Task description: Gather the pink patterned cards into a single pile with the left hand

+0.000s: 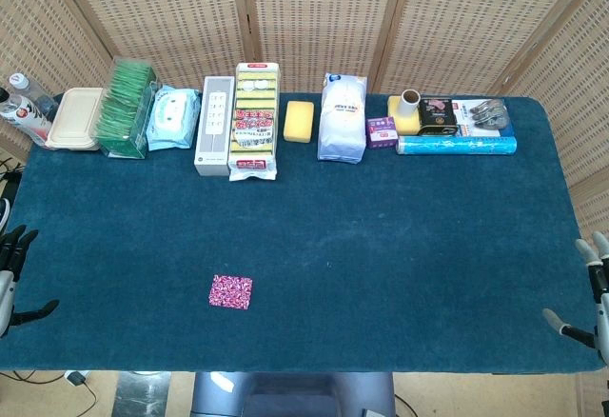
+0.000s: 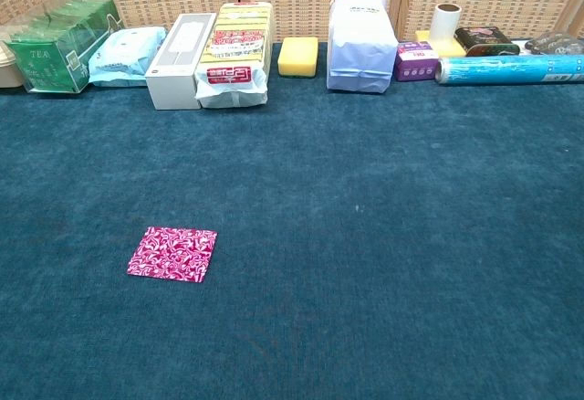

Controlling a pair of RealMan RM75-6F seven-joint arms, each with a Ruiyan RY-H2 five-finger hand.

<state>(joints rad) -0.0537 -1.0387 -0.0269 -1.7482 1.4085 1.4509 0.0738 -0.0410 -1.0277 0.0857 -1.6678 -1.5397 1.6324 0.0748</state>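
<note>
A single pile of pink patterned cards (image 1: pixel 230 291) lies flat on the blue cloth near the front left; in the chest view the pink cards (image 2: pixel 172 253) show as one neat square. My left hand (image 1: pixel 11 274) hangs at the table's left edge, fingers apart, holding nothing, well left of the cards. My right hand (image 1: pixel 590 288) sits at the right edge, fingers spread and empty. Neither hand appears in the chest view.
Along the back edge stand a green tea box (image 1: pixel 126 110), wipes pack (image 1: pixel 174 118), white box (image 1: pixel 213 138), sponge pack (image 1: pixel 256 120), yellow sponge (image 1: pixel 299 120), white bag (image 1: pixel 342 118), small purple box (image 1: pixel 382 131) and blue roll (image 1: pixel 455 143).
</note>
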